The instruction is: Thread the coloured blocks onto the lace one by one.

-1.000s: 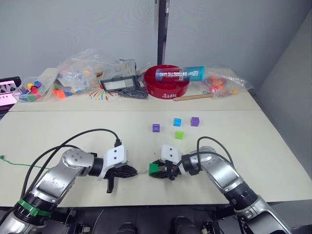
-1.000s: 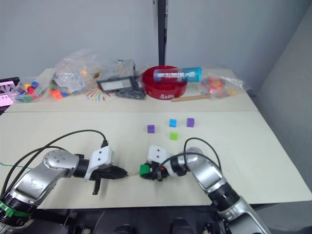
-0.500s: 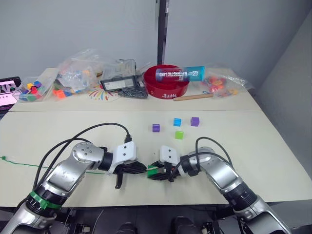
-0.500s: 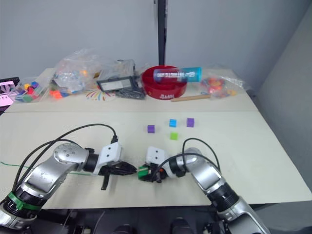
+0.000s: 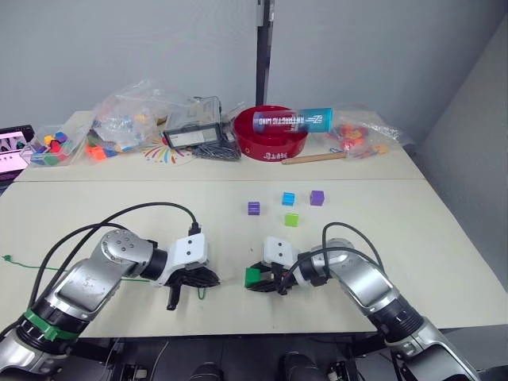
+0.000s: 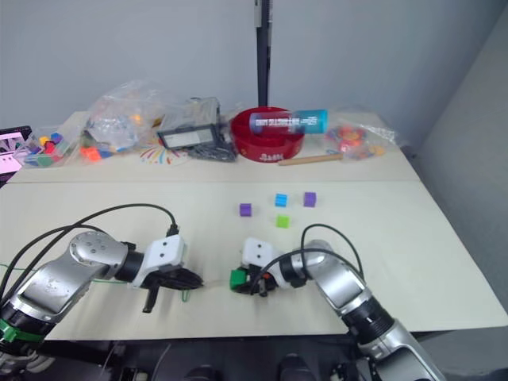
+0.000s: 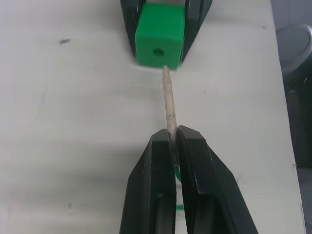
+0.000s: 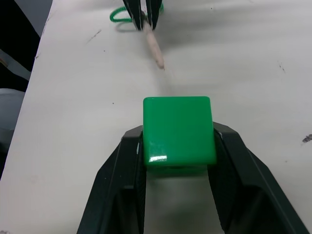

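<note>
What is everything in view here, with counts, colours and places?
Dark green block: one, clamped between the right gripper's fingers, near the table's front edge.
Loose blocks: two purple, one blue, one light green, mid-table.
Lace: one, green, pale tip aimed at the dark green block, not in its hole.
Red bowl: one, back table, blue can across it.
Toy bags: several, clear, back table.
Left gripper: black, shut on lace.
Right gripper: black, holding block.

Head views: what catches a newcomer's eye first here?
At the table's near edge, the right hand grips a green block, and the left hand pinches the lace by its pale tip, aimed at the block's hole but short of it. Four more blocks sit loose mid-table, and a red bowl stands among clutter at the far edge.
</note>
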Motion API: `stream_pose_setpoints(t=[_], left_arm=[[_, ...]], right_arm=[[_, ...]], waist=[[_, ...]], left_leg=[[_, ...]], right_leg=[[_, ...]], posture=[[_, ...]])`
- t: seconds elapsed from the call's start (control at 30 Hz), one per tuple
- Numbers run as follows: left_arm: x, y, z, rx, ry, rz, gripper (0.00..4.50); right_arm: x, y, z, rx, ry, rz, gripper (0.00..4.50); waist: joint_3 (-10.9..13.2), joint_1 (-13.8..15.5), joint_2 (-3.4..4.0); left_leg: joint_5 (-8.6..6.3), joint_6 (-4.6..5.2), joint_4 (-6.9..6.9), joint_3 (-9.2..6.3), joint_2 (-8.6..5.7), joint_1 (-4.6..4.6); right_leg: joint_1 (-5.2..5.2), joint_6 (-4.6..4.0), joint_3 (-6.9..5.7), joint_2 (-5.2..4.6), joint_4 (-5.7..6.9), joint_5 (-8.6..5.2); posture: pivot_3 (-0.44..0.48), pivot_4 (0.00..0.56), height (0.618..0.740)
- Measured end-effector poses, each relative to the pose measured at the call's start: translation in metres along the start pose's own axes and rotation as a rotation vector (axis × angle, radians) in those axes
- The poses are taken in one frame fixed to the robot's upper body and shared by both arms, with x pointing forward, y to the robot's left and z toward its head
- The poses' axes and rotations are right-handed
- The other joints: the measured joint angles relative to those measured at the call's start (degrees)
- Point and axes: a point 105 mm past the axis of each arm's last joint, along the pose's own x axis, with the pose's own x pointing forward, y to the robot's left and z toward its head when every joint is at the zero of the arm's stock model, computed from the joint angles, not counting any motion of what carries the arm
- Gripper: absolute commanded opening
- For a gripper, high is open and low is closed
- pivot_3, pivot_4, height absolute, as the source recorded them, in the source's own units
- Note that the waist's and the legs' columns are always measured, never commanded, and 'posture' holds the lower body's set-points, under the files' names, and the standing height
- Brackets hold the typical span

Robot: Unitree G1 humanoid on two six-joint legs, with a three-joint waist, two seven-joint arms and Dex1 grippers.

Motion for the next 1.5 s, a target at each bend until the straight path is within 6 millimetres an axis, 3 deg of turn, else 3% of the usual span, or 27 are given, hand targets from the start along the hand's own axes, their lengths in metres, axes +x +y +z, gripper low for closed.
stream_pose_setpoints(t=[0.37,0.67,1.07,1.5], left_arm=[[-0.002,-0.011,0.01,-0.048,0.131,-0.08,0.03],[-0.006,-0.005,0.02,0.002,0.177,-0.063,0.03],[0.011,-0.006,0.021,0.06,0.204,-0.096,0.03],[0.014,0.001,0.025,0.078,0.208,-0.076,0.03]], right_arm=[[0.004,0.006,0.003,-0.027,0.008,0.05,1.19],[0.004,0.007,0.002,-0.046,0.015,0.058,1.19],[0.008,0.008,0.004,-0.057,0.014,0.054,1.19],[0.008,0.008,0.004,-0.06,0.016,0.052,1.19]], waist=[[0.0,-0.2,-0.01],[0.0,0.0,-0.03],[0.0,-0.1,-0.03],[0.0,-0.1,-0.03]], left_leg=[[0.0,0.0,0.0,-0.01,0.02,0.0],[0.0,0.0,0.0,-0.01,0.01,-0.01],[0.0,0.0,0.0,-0.01,0.01,0.0],[0.0,0.0,0.01,-0.02,0.01,0.01]], right_leg=[[-0.01,0.01,0.01,0.05,0.02,-0.01],[0.0,0.02,0.01,0.04,0.0,-0.01],[0.0,0.01,0.02,0.05,0.02,-0.01],[0.0,0.01,0.02,0.05,0.03,-0.01]], posture=[[0.0,0.15,0.731],[0.0,0.15,0.731],[0.0,0.15,0.731],[0.0,0.15,0.731]])
